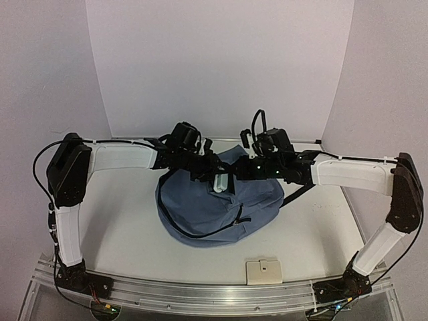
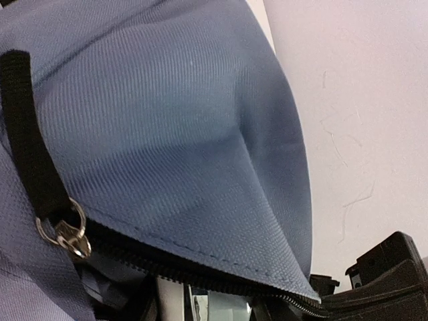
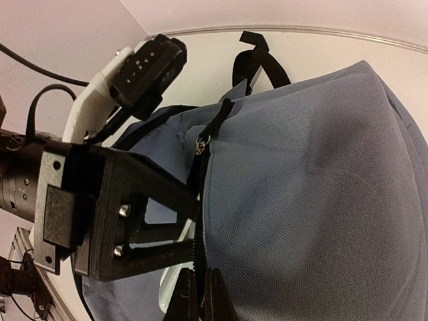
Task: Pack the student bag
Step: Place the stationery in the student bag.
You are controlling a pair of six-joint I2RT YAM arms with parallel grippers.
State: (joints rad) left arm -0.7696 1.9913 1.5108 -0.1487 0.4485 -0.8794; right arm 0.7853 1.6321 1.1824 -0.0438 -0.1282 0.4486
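The slate-blue student bag (image 1: 214,214) sits in the middle of the desk (image 1: 127,227), where my two arms meet at its top opening. My left pincer (image 1: 212,175) reaches into the unzipped mouth; fabric hides its jaws, so I cannot tell their width. My right pincer (image 3: 202,297) is pressed closed at the zipper edge.

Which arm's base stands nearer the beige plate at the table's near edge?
Right. Its base is a short way right of the plate; the left base lies far to its left.
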